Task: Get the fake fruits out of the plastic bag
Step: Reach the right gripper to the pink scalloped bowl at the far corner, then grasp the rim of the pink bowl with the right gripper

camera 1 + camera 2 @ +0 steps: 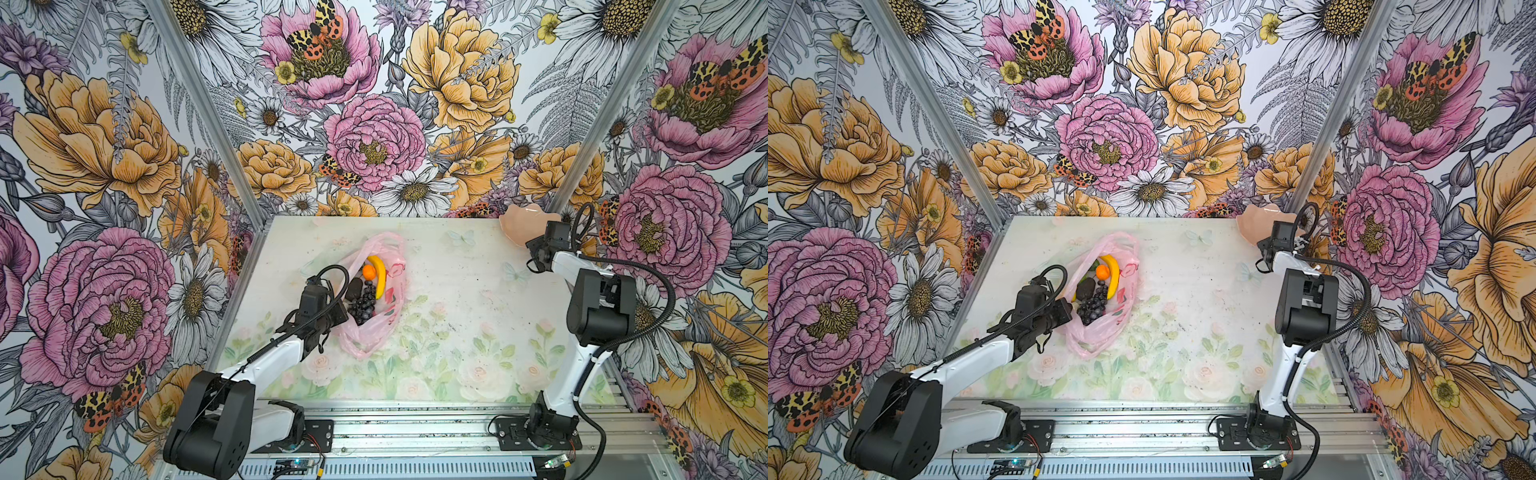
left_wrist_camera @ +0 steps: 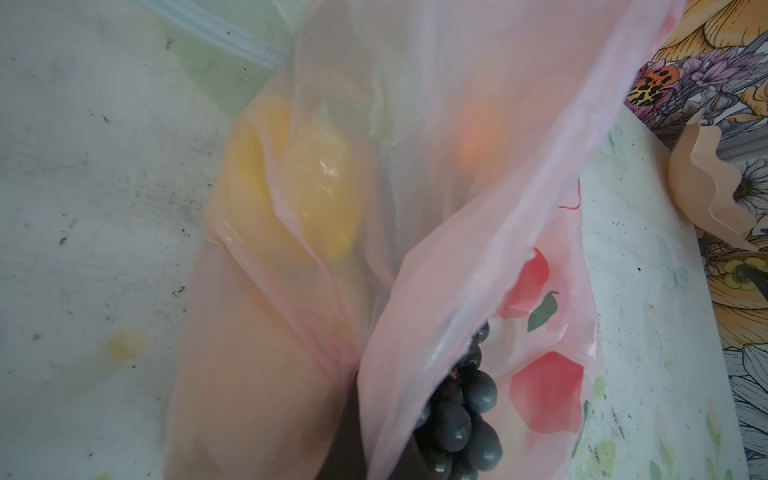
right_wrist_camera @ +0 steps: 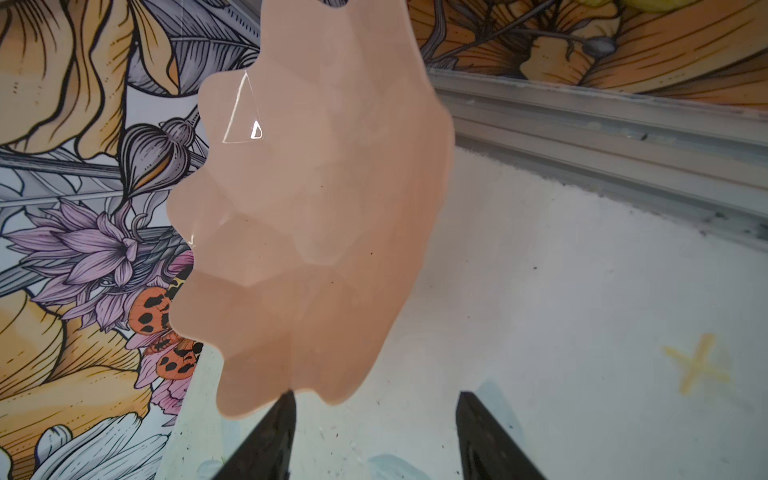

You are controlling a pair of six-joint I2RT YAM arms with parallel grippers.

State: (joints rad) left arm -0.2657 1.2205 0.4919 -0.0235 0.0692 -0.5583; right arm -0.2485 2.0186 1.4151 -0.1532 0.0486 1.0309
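Tabletop (image 1: 457, 291) bag (image 1: 374, 338): grapes (image 1: 365, 306), banana (image 1: 379, 275), perhaps avocado (image 1: 354, 288)

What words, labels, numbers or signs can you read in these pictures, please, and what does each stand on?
No readable text anywhere.
Red scribble on the bag: too blurred to read.
Yellow cross-shaped mark on the table: a painted shape, not clearly a letter.
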